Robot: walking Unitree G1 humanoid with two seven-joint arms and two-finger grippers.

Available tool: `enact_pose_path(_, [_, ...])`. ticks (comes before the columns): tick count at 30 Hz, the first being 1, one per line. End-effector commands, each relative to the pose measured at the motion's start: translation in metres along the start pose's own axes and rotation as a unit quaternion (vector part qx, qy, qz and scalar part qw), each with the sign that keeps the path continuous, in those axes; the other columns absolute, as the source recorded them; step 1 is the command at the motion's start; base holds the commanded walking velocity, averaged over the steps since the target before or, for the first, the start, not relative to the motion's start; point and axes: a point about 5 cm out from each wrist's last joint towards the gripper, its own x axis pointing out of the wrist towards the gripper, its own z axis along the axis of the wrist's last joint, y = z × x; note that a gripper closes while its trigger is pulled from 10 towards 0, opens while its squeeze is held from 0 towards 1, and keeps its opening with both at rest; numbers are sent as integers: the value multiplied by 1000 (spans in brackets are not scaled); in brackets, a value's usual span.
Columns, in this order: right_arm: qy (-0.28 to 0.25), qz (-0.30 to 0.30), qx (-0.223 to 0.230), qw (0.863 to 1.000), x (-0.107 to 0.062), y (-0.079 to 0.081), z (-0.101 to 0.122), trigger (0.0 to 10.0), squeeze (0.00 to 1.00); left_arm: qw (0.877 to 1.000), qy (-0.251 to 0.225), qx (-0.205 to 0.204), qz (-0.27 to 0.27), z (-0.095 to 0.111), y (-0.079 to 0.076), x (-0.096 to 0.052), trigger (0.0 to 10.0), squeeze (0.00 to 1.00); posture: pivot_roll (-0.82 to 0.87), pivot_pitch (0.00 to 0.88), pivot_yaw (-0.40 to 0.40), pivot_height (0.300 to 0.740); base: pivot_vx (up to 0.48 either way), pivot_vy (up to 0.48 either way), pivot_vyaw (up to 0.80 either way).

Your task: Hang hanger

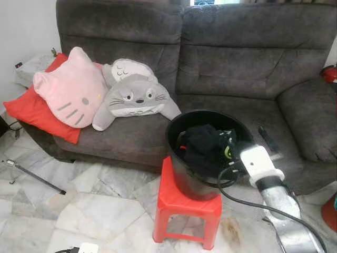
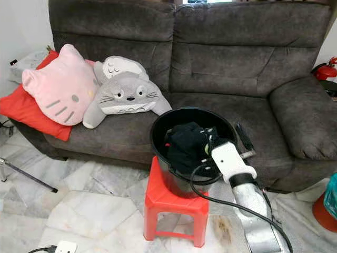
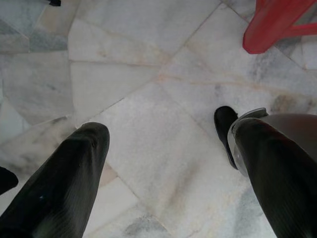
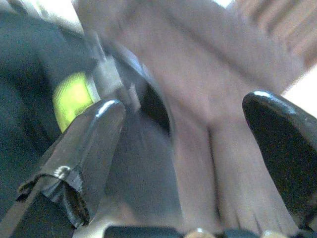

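Two grippers, both open: my right gripper (image 4: 183,163) is at the right rim of the black bucket (image 2: 163,153) on red stool (image 2: 171,203) — dark clothes (image 2: 184,142) inside. Left gripper (image 3: 168,163) hangs above marble floor (image 3: 148,89).

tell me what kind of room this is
Most likely a home living room: a grey fabric sofa with plush character cushions, a marble-tiled floor, and a black bucket of dark clothes on a red stool.

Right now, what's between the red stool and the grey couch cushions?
The black bucket stands on the red stool, dark clothes inside, in front of the couch. Both eye views show it.
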Motion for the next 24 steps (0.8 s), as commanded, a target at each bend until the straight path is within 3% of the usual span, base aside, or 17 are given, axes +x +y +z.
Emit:
enact_pose_path(1, [51,-18,-7,999,-6,-7,-16,10000,0,1000,16,6,-6,-6,-1,-1,10000,0,-174,0,20,740,0,0,0])
enact_pose_path(11, [120,-35,-36,992,-29,-13,-39,10000,0,1000,14,7,-10,-5,-3,-1,10000,0,-184,0,23,740,0,0,0])
enact_pose_path(24, [148,-9,-52,988,-7,-8,-49,10000,0,1000,17,4,-10,-6,-2,-1,10000,0,-184,0,24,740,0,0,0])
